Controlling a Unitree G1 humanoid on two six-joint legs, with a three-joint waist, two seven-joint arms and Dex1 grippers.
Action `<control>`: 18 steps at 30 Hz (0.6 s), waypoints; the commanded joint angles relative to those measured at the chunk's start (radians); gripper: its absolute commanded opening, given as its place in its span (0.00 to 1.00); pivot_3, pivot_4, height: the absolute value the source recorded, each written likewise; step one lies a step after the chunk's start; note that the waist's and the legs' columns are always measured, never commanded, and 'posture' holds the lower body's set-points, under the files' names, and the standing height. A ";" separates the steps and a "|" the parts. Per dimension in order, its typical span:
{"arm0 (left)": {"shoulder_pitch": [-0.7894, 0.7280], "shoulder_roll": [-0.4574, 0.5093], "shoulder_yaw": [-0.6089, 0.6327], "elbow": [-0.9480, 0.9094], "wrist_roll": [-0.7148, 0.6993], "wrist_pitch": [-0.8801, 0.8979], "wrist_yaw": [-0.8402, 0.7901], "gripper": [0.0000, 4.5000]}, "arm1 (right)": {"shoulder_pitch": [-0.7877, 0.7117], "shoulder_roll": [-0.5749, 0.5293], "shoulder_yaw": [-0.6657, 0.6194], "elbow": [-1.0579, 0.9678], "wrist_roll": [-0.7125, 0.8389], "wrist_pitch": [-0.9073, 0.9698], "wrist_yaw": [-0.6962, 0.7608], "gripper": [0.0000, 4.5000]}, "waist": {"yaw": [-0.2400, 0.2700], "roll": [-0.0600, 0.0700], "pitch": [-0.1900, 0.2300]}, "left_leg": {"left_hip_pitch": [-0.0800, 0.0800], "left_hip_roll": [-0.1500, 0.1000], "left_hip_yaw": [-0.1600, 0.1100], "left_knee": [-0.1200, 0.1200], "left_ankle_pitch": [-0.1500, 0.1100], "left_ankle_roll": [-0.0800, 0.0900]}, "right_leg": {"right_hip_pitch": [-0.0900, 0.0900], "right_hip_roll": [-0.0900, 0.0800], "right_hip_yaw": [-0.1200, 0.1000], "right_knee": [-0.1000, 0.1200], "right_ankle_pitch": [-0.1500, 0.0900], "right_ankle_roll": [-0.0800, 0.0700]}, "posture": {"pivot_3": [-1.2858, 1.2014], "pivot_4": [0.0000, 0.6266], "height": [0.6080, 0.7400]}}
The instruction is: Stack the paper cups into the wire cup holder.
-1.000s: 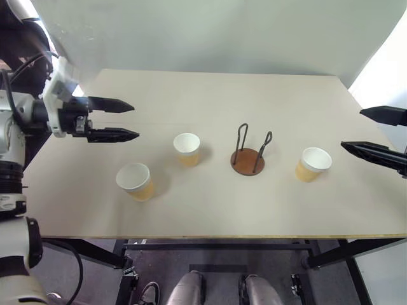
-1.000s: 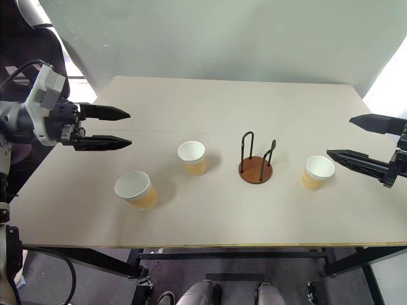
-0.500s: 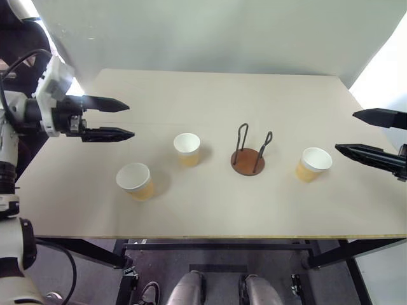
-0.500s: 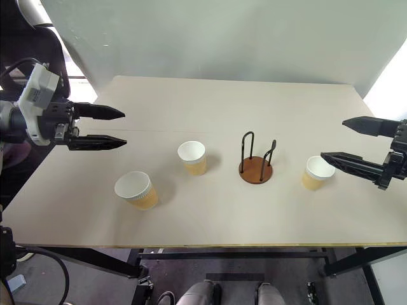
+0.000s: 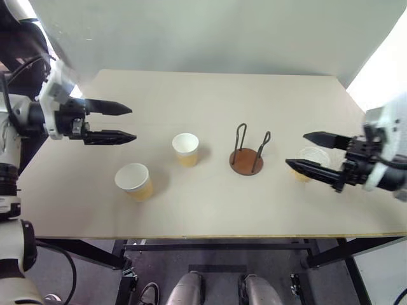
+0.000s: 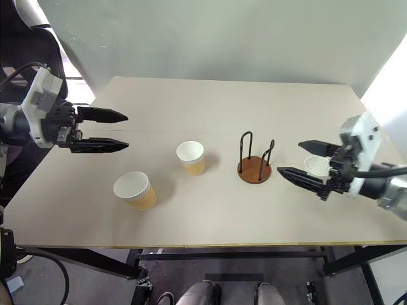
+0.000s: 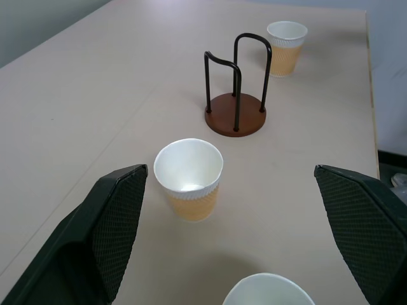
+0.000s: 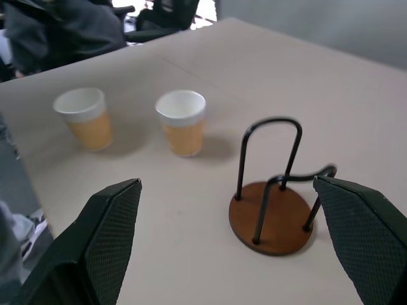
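Observation:
Three yellow-tan paper cups stand upright on the table: one at the front left [image 5: 134, 181], one in the middle [image 5: 186, 149], one at the right [image 5: 311, 155]. The wire cup holder [image 5: 247, 159] stands empty between the middle and right cups, its two dark loops rising from a brown disc. My left gripper [image 5: 133, 122] hovers open over the table's left side, behind the front-left cup. Also open, my right gripper [image 5: 295, 149] is at the right cup, which shows between its fingers and is partly hidden by them. The right wrist view looks past the holder [image 8: 272, 216] to the other two cups [image 8: 182, 122].
The light wooden table [image 5: 216, 95] ends at a grey wall behind and at a front edge close to me. Dark office chairs [image 8: 95, 28] stand beyond the table's left side. Bare tabletop lies behind the cups and holder.
My right gripper has swung in from the table's right edge, leftward and down, to the right cup. The left gripper has stayed in place and the cups have not moved.

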 commanded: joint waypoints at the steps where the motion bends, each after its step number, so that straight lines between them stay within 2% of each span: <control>1: -0.007 0.025 0.012 -0.029 -0.022 -0.006 -0.035 1.00 | 0.023 0.028 0.046 -0.040 -0.034 0.015 -0.083 1.00 | 0.001 0.000 0.000 | 0.000 0.000 0.000 0.000 0.000 0.000 | 0.000 0.000 0.000 0.000 0.000 0.000 | 0.52 0.24 1.00; 7: -0.008 0.025 0.007 -0.028 -0.020 -0.007 -0.035 1.00 | 0.015 0.124 0.140 -0.058 -0.046 0.023 -0.167 1.00 | 0.000 0.000 0.000 | 0.000 0.000 0.000 0.000 0.000 0.000 | 0.000 0.000 0.000 0.000 0.001 0.000 | 0.52 0.24 1.00; 18: 0.006 0.018 0.019 -0.051 -0.017 0.003 -0.035 1.00 | -0.065 0.263 0.300 0.060 -0.272 -0.024 -0.237 1.00 | 0.000 0.000 0.000 | 0.000 0.000 0.000 0.000 0.001 -0.001 | 0.000 0.000 0.000 0.000 0.002 -0.002 | 0.52 0.24 1.00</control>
